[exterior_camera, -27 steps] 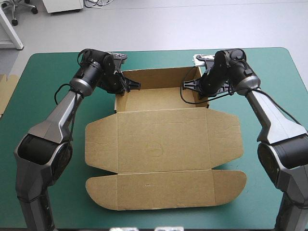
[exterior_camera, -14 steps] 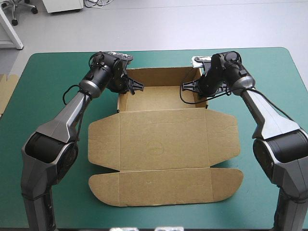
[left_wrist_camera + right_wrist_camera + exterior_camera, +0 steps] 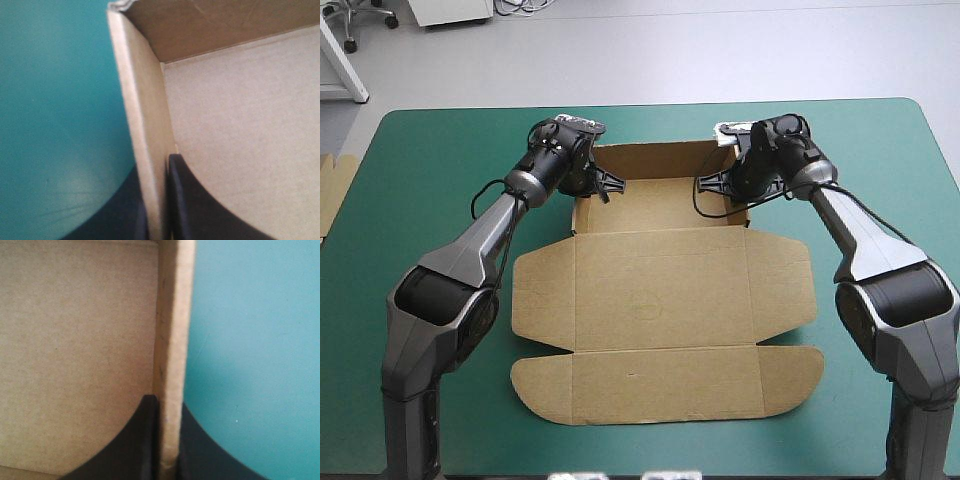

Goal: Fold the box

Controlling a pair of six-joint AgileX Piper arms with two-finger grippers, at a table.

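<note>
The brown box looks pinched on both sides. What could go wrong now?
The brown cardboard box is held only by its thin side walls: the left jaws are shut on the left wall, the right jaws on the right wall. A hard squeeze or uneven pull might crease a wall or twist the box. The flat lid rests on the teal-green table cover and might drag or snag.

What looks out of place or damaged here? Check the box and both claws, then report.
Nothing stands out. The box sits on the teal-green cover, far walls raised, lid flat. The left claw and the right claw each pinch a side wall, one finger inside, one outside; no tear shows.
</note>
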